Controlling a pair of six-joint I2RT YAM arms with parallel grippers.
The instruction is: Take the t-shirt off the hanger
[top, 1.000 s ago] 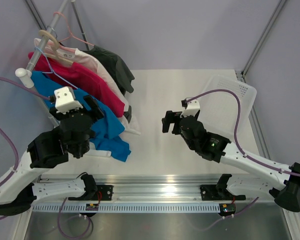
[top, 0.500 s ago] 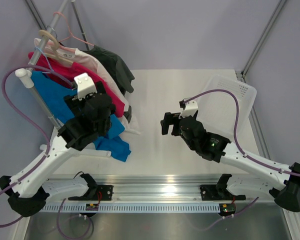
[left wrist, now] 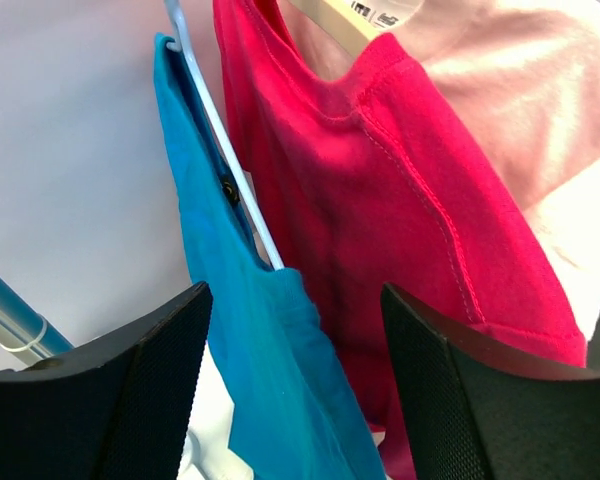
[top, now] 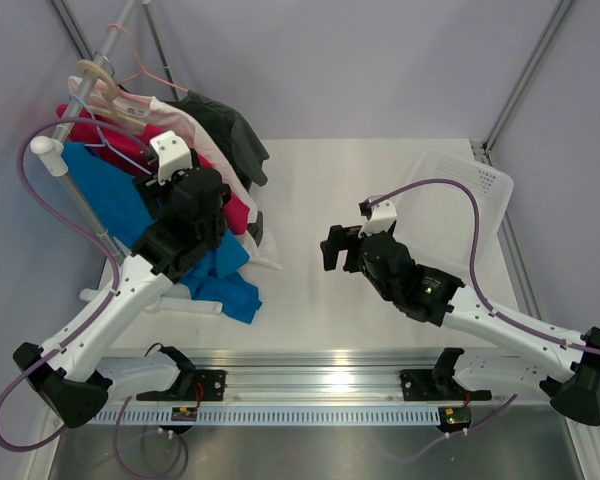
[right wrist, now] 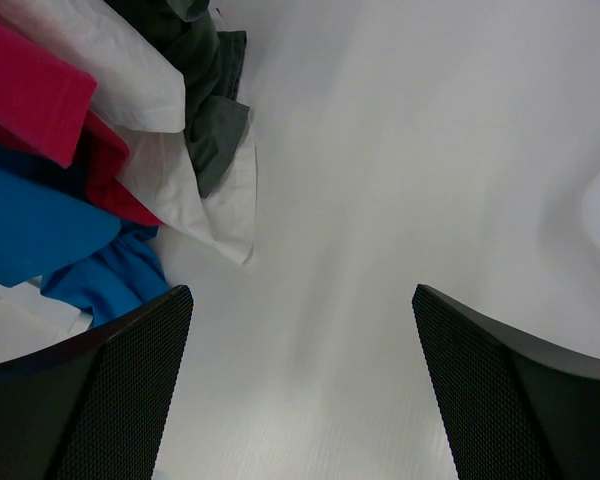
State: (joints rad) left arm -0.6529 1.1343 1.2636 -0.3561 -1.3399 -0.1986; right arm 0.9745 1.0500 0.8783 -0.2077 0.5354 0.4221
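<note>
The bright blue t-shirt hangs at the near end of the rack on the pale-blue wire hanger, its lower part crumpled on the table. My left gripper is open, right by the shirt's shoulder. In the left wrist view the t-shirt and the hanger wire run down between the spread fingers of the left gripper, with nothing held. My right gripper is open and empty above the table's middle. In its wrist view the right gripper faces bare table, with the blue cloth at the left.
A magenta shirt, a pale shirt on a wooden hanger and a dark shirt hang behind the blue one on the slanted rack pole. A white basket sits at the far right.
My left arm has moved a little farther back at the rack, bringing its open gripper against the blue shirt's shoulder. The right arm has barely moved.
</note>
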